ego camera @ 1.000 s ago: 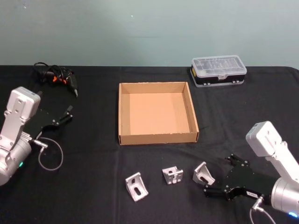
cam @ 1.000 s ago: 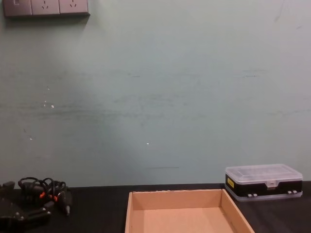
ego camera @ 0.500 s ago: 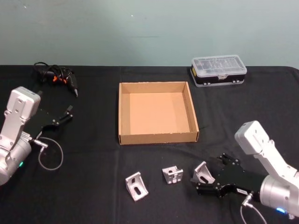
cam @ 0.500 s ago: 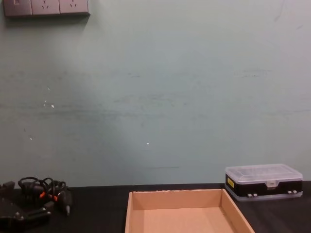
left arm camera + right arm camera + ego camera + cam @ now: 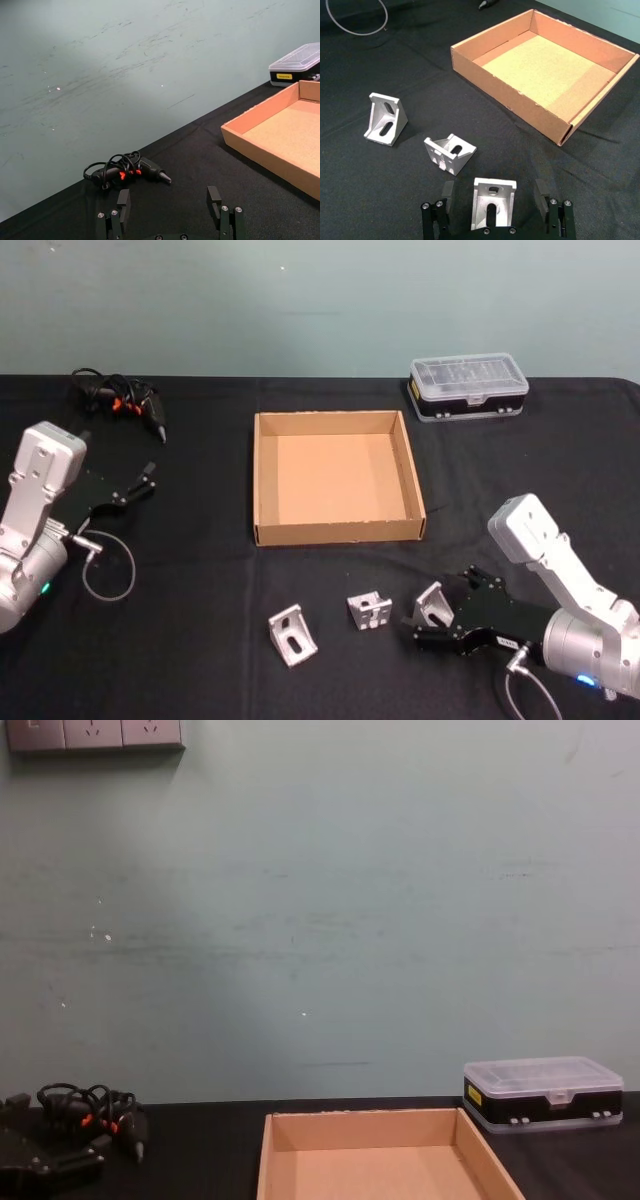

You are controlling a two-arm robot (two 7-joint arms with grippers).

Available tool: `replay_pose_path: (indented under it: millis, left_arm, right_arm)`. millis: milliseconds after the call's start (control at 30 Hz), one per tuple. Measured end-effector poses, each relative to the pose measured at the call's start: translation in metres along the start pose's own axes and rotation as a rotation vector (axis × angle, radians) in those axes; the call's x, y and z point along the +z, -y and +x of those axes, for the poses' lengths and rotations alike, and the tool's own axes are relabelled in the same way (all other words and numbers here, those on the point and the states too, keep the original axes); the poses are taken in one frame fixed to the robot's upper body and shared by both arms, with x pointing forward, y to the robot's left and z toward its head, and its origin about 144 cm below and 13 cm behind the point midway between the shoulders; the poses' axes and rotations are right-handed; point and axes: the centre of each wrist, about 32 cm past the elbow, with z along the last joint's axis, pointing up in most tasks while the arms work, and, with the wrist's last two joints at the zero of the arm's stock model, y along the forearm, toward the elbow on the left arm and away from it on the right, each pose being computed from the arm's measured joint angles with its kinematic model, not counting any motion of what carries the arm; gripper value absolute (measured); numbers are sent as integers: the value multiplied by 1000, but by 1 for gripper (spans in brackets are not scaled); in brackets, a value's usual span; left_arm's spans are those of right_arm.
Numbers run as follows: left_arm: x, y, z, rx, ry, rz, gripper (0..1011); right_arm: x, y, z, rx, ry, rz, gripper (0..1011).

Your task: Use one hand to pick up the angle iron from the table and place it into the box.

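Right wrist view, lower centre: right gripper point(image 5: 493, 194) spread wide, straddling the nearest angle iron point(image 5: 494, 200) — resting on the table point(image 5: 380, 190), between the fingers but touching neither, seemingly lined up for a clean pinch. Empty box point(image 5: 505, 90) at upper right, awaiting it — idle left gripper point(image 5: 135, 488) at head view's left, splayed apart

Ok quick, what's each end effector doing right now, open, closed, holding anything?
Left end effector: open, holding nothing, parked over the table's left side.
Right end effector: open, straddling the rightmost angle iron, not shut on it.
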Motion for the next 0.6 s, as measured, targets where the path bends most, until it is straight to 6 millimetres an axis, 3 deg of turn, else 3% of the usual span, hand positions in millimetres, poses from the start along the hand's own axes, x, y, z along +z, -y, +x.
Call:
replay_pose_path:
  millis: [267,600]
  left_arm:
    - [0,0,0,0,0,0,1000]
    - [0,0,0,0,0,0,1000]
  right_arm:
    - [-1,-5,0,2,-8,0,995]
    - [-1,-6,-1,2,-6,-5,749]
